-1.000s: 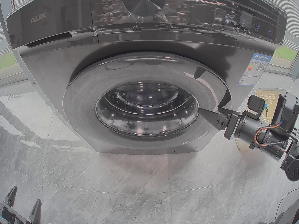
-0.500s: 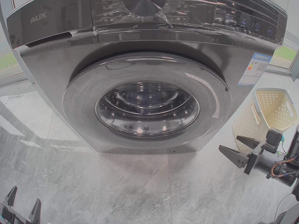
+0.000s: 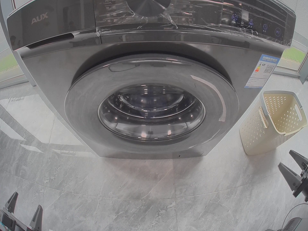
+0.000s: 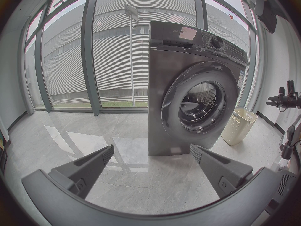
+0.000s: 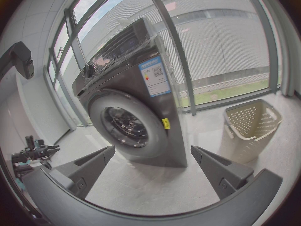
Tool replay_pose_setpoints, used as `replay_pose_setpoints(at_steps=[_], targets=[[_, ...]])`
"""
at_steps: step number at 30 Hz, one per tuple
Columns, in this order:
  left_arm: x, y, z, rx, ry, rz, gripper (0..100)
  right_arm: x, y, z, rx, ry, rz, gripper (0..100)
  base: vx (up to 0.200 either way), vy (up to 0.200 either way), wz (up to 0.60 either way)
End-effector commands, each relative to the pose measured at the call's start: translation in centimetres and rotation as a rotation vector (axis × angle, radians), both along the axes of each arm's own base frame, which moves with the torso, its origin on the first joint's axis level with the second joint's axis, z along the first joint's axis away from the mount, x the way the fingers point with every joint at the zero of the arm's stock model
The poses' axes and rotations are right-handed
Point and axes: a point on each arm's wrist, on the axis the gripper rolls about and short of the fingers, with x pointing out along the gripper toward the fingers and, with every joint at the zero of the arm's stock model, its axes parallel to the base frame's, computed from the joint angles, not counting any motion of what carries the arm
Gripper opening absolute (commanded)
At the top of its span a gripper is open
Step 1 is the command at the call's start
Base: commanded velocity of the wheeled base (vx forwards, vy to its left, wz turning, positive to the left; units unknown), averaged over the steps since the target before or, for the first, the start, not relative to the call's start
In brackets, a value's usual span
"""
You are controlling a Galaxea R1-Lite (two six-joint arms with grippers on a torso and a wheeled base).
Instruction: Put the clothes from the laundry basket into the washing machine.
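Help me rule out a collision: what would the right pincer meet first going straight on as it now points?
Probably the washing machine, at its lower front corner: the open right pincer frames that spot. The laundry basket stands clear to one side. Depth is unclear; the floor could come first.

Dark grey washing machine [image 3: 154, 68]; cream laundry basket [image 3: 256, 129], holes apparently cross-shaped; grey marbled floor [image 3: 128, 183].

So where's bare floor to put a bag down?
The grey floor in front of the washing machine is bare, and so is the floor on its left by the windows. It is tighter on the right, where the laundry basket stands close beside the machine.
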Motion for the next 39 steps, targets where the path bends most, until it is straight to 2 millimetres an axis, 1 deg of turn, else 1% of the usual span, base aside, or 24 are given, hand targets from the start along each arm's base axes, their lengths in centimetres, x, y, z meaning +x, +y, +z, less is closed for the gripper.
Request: replay_pose_setpoints(at_steps=[1,2,4,6,8,9,10,12,14,17,24,26,29,30,39], targets=[[0.0,0.0,-0.5,-0.001,0.0,0.0,100,-3.9,-1.7,-0.7,-0.023,-0.161,-0.189,100,0.0,0.0,0.0],[0.0,0.0,-0.5,-0.001,0.0,0.0,100,-4.2,-1.7,-1.0,-0.038,-0.171,-0.209,100,0.0,0.0,0.0],[0.0,0.0,-0.5,-0.001,0.0,0.0,100,-4.6,-1.7,-2.4,-0.057,-0.173,-0.22,100,0.0,0.0,0.0],[0.0,0.0,-0.5,-0.002,0.0,0.0,100,-5.1,-1.7,-2.9,-0.062,-0.169,-0.223,100,0.0,0.0,0.0],[0.0,0.0,-0.5,-0.007,0.0,0.001,100,-6.0,-1.8,-4.1,-0.078,-0.151,-0.238,100,0.0,0.0,0.0],[0.0,0.0,-0.5,-0.007,0.0,0.001,100,-6.0,-1.8,-4.1,-0.078,-0.151,-0.238,100,0.0,0.0,0.0],[0.0,0.0,-0.5,-0.008,0.0,0.001,100,-6.9,-1.8,-5.3,-0.111,-0.143,-0.265,100,0.0,0.0,0.0],[0.0,0.0,-0.5,-0.007,0.0,0.001,100,-7.4,-1.7,-6.8,-0.14,-0.091,-0.299,100,0.0,0.0,0.0],[0.0,0.0,-0.5,-0.005,0.0,0.0,100,-7.5,-1.8,-7.4,-0.138,-0.049,-0.33,100,0.0,0.0,0.0],[0.0,0.0,-0.5,-0.005,0.0,0.0,100,-7.5,-2.0,-7.3,-0.13,-0.05,-0.425,100,0.0,0.0,0.0],[0.0,0.0,-0.5,-0.005,0.0,0.001,100,-7.5,-2.3,-7.4,-0.106,-0.009,-0.553,100,0.0,0.0,0.0],[0.0,0.0,-0.5,-0.005,0.0,0.0,100,-7.6,-2.3,-7.4,-0.11,0.0,-0.563,100,0.0,0.0,0.0],[0.0,0.0,-0.5,-0.007,0.0,0.001,100,-7.5,-2.2,-7.7,-0.129,0.01,-0.509,100,0.0,0.0,0.0],[0.0,0.0,-0.5,-0.005,0.0,0.001,100,-7.5,-2.1,-8.0,-0.182,0.01,-0.432,100,0.0,0.0,0.0],[0.0,0.0,-0.5,-0.012,0.0,0.001,100,-7.5,-2.1,-8.0,-0.182,0.014,-0.458,100,0.0,0.0,0.0]])
